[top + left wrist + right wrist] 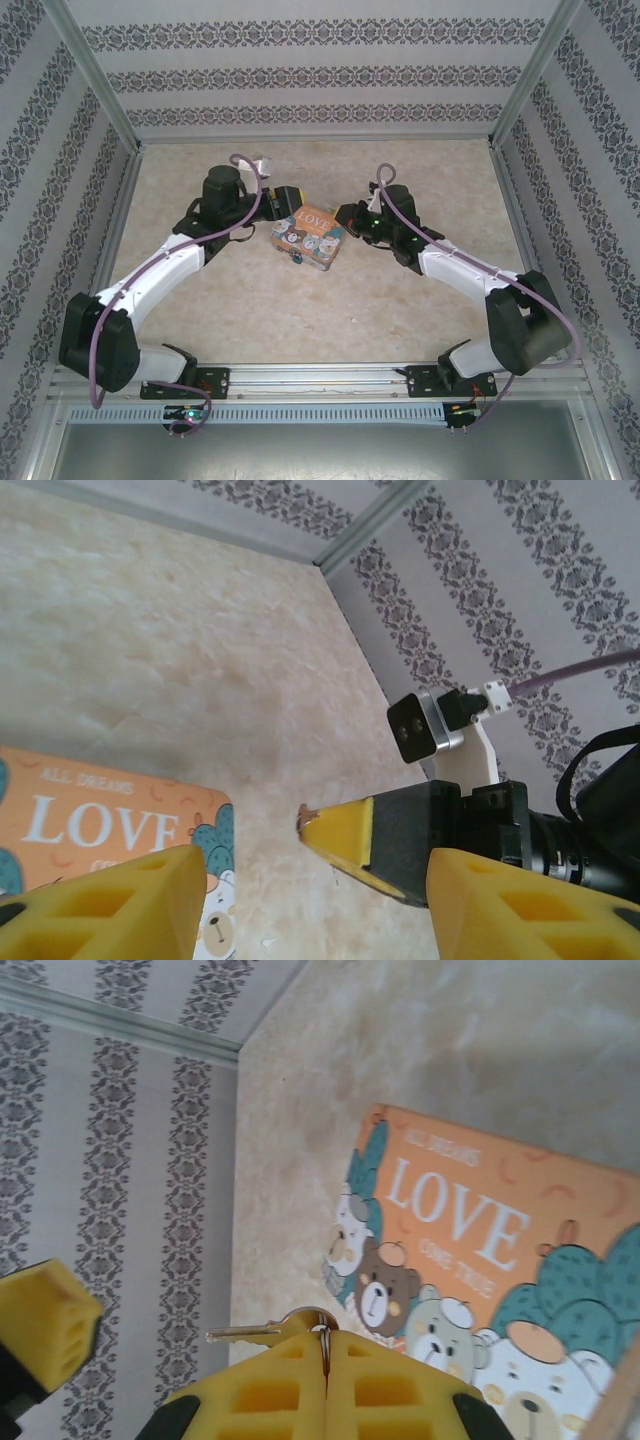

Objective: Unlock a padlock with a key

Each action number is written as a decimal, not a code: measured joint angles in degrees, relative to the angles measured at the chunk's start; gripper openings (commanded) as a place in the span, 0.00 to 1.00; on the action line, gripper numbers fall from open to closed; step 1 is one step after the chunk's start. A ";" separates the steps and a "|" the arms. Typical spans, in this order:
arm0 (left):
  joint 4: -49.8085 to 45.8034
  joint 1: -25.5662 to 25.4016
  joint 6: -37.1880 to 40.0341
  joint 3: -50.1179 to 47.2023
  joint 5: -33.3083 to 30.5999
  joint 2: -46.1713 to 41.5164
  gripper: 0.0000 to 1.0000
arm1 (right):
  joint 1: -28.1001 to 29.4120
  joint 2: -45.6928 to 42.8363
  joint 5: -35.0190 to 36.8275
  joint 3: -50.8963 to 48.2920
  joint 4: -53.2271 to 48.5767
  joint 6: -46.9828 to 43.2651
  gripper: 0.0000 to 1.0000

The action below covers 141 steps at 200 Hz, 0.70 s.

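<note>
right gripper (325,1348) is clamped on the key (245,1336) at its ring end, the blade lying sideways across the wrist view. the box (480,1250) lies just beyond it. i cannot pick out the padlock. left gripper (312,905) is spread apart and empty, facing the right one closely.
</note>
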 measured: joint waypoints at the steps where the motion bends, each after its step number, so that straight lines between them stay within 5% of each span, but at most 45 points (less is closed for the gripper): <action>1: -0.02 -0.07 0.04 0.04 0.00 0.11 0.57 | 0.04 0.02 0.00 0.00 0.07 0.04 0.00; 141: -0.52 -5.09 1.42 3.52 -0.24 10.19 0.36 | 2.58 0.59 -0.24 0.04 1.60 1.79 0.00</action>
